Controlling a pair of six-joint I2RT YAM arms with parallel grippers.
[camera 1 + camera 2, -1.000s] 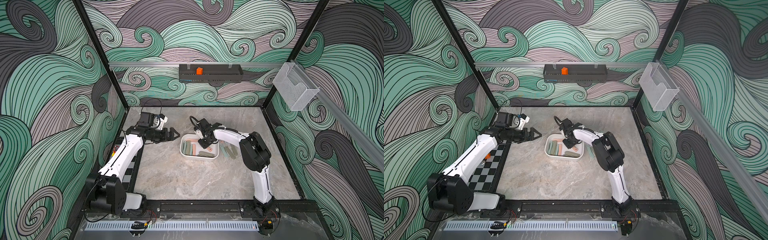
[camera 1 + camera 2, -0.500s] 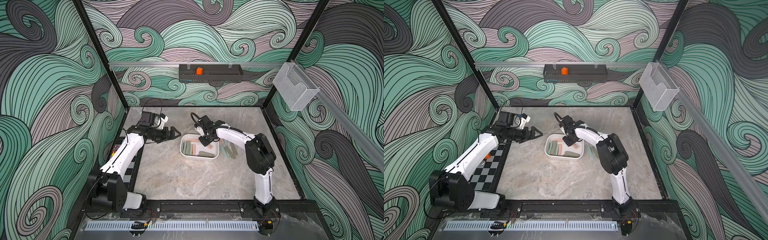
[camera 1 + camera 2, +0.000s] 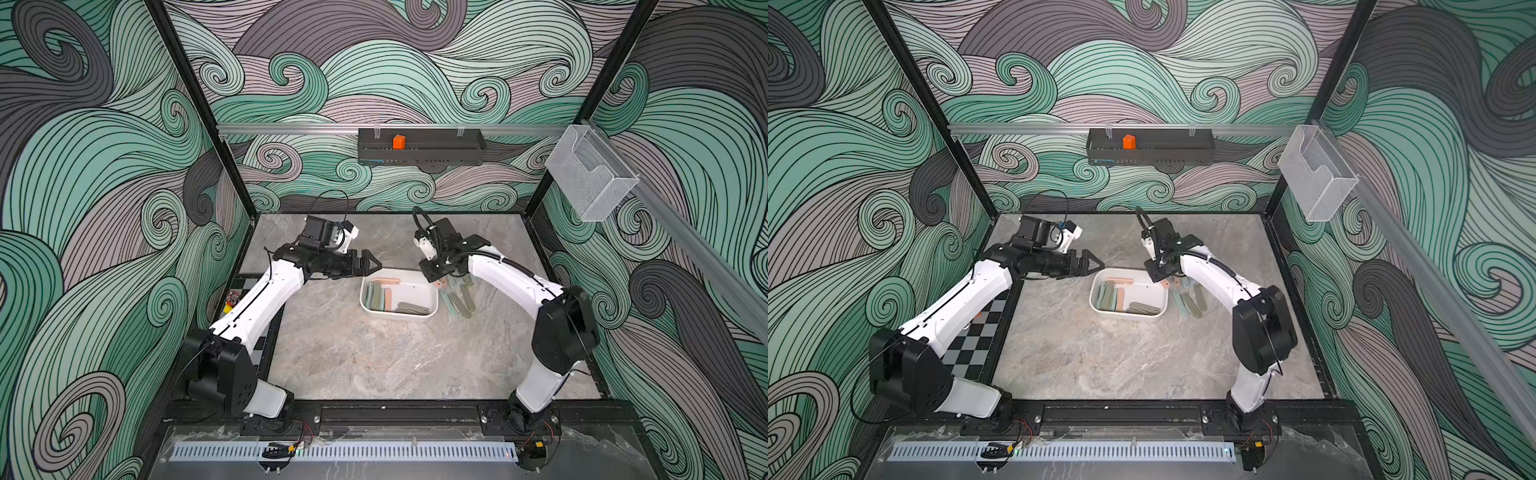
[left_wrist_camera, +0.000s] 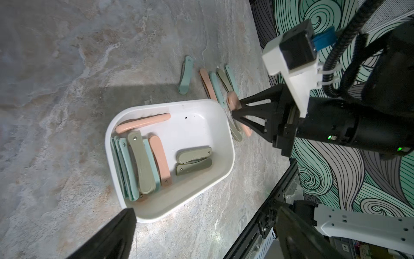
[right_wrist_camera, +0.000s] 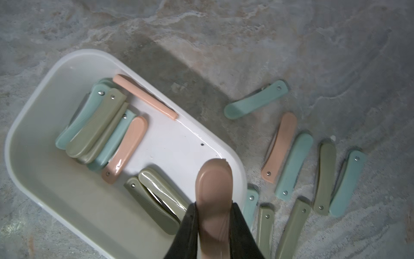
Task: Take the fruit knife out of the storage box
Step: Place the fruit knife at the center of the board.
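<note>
The right claw (image 5: pixel 214 209) grips a folded, rounded pink knife (image 5: pixel 214 179) over the white box (image 5: pixel 179 139) corner; the left claw (image 3: pixel 372 265) is spread wide.

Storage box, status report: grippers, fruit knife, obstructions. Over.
Left gripper open, near storage box. Right gripper shut on pink fruit knife, above box rim. Loose knives lie on table just beyond.

Storage box (image 3: pixel 413 291) middle bare; loose knives (image 3: pixel 461 301) crowd outside wall.
</note>
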